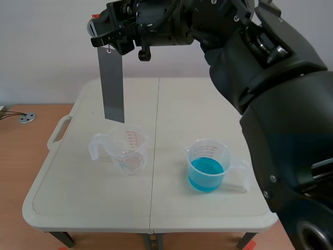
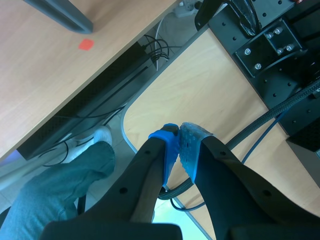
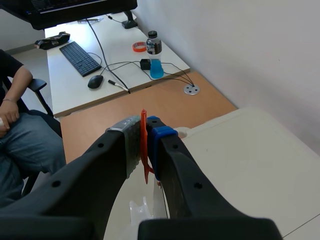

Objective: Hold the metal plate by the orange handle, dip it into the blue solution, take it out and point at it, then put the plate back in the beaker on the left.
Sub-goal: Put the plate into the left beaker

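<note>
A grey metal plate (image 1: 113, 86) hangs upright, its lower edge just above the rim of the empty clear beaker (image 1: 126, 149) on the table's left half. My right gripper (image 1: 101, 39), reaching across from the right, is shut on the plate's orange handle (image 3: 144, 145), which is pressed between the pads of the right gripper (image 3: 144, 132). The beaker of blue solution (image 1: 207, 165) stands to the right, apart from the plate. My left gripper (image 2: 179, 140) is shut on nothing, off the table, and is hidden in the scene view.
The white folding table (image 1: 78, 192) has a carry handle (image 1: 57, 133) on its left edge. Beyond it, a white desk holds a bottle (image 3: 154, 55), a keyboard (image 3: 80, 57) and cables. A seated person (image 3: 20, 135) is beside that desk.
</note>
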